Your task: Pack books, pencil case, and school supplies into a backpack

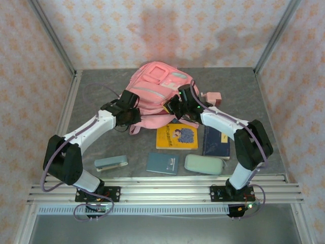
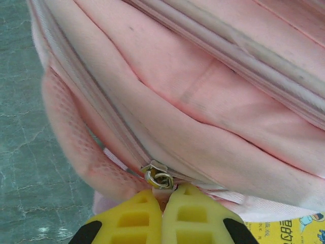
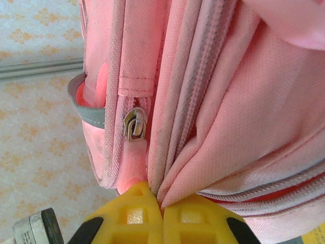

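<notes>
Left end effector (image 2: 166, 195) pressed together just under zip slider (image 2: 158, 177); grip on it unclear. Pink backpack (image 1: 152, 84) lying mid-bench (image 1: 244, 96), far side. Right end effector (image 3: 161, 199) pinching backpack fabric fold beside second slider (image 3: 135, 123).

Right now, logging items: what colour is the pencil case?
Pencil case: pale mint green; top external view.

Left gripper (image 2: 163, 199) closed at the backpack (image 2: 213, 101) zip
Its yellow fingertips (image 2: 134, 219) meet just below the metal zip slider (image 2: 157, 177) on the pink fabric — whether they pinch its pull cannot be told. Grey-green table (image 2: 20, 127) lies at the left — the corner of a yellow book (image 2: 284, 230) shows bottom right.
</notes>
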`<action>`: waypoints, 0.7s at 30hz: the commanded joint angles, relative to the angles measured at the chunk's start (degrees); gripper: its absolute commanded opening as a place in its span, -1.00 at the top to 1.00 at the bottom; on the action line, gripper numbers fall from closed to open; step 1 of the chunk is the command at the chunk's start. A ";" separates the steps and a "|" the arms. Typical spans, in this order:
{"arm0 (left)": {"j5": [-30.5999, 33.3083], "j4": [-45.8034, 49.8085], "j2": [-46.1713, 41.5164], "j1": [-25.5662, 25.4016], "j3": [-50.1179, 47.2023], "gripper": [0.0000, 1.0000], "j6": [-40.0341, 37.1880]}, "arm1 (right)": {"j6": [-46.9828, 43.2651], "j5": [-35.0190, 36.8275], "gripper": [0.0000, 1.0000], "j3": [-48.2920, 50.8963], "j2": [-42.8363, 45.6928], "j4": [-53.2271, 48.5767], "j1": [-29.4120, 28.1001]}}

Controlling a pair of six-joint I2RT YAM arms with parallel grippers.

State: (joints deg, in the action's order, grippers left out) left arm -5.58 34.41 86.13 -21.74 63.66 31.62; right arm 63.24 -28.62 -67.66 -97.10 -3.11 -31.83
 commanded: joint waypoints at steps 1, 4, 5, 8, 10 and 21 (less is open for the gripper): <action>3.97 4.48 -1.22 3.12 -1.28 1.00 0.73 | -6.55 2.08 1.00 -0.40 3.94 -2.61 2.56; 3.32 4.96 -1.49 4.22 -1.43 1.00 0.53 | -10.83 1.14 1.00 -1.26 3.13 -4.34 3.15; 3.18 5.05 -1.65 4.41 -1.49 1.00 0.47 | -12.90 0.24 1.00 -1.82 2.40 -5.37 3.50; 0.98 4.14 -2.44 4.50 -2.24 1.00 -0.37 | -18.73 -3.02 1.00 -2.71 0.03 -6.38 4.98; -0.12 3.38 -2.95 4.44 -3.24 1.00 -0.33 | -20.89 -5.69 1.00 -3.28 -1.77 -6.02 6.44; -3.47 3.17 0.03 4.43 -2.02 0.75 -3.40 | -34.92 -5.73 1.00 -13.33 -5.91 -17.50 7.60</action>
State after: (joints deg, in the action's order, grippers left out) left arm -8.19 35.88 84.82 -17.72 59.22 30.98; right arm 35.07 -35.14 -79.22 -104.84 -19.29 -24.32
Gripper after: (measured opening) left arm 0.072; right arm 0.041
